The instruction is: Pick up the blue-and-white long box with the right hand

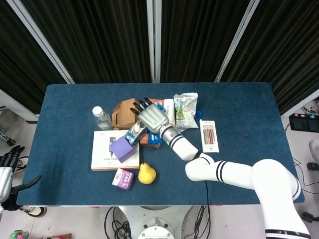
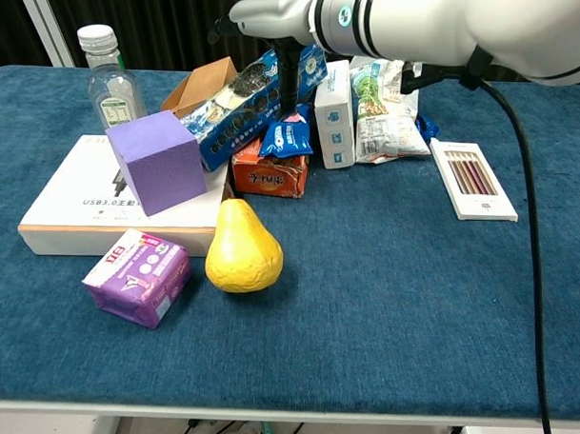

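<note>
Near the bottom left of the head view, left hand [image 1: 6, 172] hanging off the table edge, fingers loosely spread, holding nothing. Mid-frame, blue-and-white long box [image 2: 239, 105] tilted across the orange box [image 2: 268, 176]. Over its far end, right hand [image 1: 151, 117] spread wide, one finger [image 2: 287, 79] down against the box, no real grip.

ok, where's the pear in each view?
Head view: pear low, left of centre, near the table's front edge, right of the small purple pack.
Chest view: pear left of centre, upright, right of the same purple pack.
Shared landmark: the purple cube on the flat white box, behind and left of the pear.
</note>
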Tool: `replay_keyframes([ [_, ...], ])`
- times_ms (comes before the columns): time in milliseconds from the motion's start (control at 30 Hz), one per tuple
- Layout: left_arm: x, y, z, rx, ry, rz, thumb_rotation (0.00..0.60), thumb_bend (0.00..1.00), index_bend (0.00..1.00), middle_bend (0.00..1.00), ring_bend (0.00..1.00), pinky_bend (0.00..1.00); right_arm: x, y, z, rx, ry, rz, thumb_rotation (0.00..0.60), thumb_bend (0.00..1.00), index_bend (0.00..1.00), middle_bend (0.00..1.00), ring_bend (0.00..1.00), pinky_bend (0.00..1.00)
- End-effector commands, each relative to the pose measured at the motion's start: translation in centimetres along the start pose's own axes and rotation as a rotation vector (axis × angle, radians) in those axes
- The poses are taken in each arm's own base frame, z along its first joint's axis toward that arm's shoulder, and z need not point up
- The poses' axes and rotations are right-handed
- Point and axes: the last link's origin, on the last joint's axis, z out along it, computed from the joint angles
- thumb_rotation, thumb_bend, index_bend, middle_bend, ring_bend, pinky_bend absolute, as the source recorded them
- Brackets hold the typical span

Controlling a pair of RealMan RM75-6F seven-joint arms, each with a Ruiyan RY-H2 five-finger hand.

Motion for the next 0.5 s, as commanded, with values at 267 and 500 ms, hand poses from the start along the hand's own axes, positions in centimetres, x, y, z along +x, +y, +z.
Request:
replay_keyframes([
  [267,0.03,-0.13,0.08,-0.003,0.001,0.003,0.198,0.10,0.08,0.07,0.14,0.24,-1.13,-0.65,1.05,-0.019,-0.002,0.004,0.600,0.02,0.24,0.29,0.19,0.23],
  [500,0.02,-0.11,0.14,-0.006,-0.003,0.008,0.201,0.10,0.08,0.07,0.14,0.24,-1.30,-0.40,1.10,-0.047,0.032,-0.020,0.580,0.13,0.54,0.48,0.38,0.40],
])
